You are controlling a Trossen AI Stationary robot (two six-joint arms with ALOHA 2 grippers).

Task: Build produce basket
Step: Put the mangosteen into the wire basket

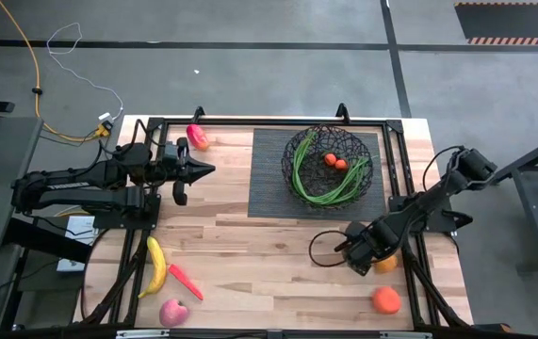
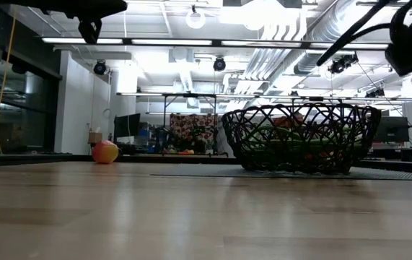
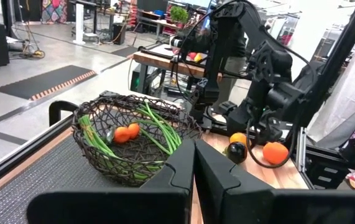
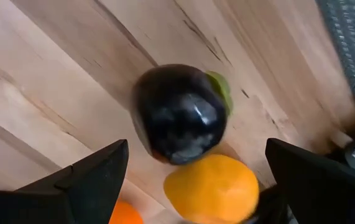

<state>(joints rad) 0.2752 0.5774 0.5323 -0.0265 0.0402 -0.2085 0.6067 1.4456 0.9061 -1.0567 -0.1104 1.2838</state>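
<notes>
A light wooden table (image 1: 278, 254) stands on a grey floor marked with dark lines, and the low view looks past it into a bright workshop with ceiling ducts and desks. On the far half of the table lies a flat dark ribbed mat (image 1: 269, 179), and on it sits the black wire basket (image 1: 330, 166), upright, holding a curl of long green beans (image 1: 317, 193) and two small tomatoes (image 1: 335, 161) side by side. The right gripper (image 1: 355, 256) is low over the near right part of the table, just off the mat's near edge, with its fingers (image 4: 96, 174) spread wide; its wrist view shows a dark round fruit (image 4: 180, 113) with a green stem end lying on the wood between them, untouched by either finger, and an orange (image 4: 213, 188) touching the fruit's side. In the high view this orange (image 1: 387, 263) peeks out beside the gripper, and a second orange (image 1: 386, 300) lies apart, nearer the front right corner. The left gripper (image 1: 207, 169) hangs raised over the left side of the table, pointing toward the basket, its fingers (image 3: 221, 180) pressed together on nothing. At the far left edge of the table a red-yellow mango (image 1: 197, 137) rests alone. Near the front left corner lie a yellow banana (image 1: 157, 266), a thin red chili pepper just beside it, and a pink-red apple (image 1: 174, 313) close to the front edge.
</notes>
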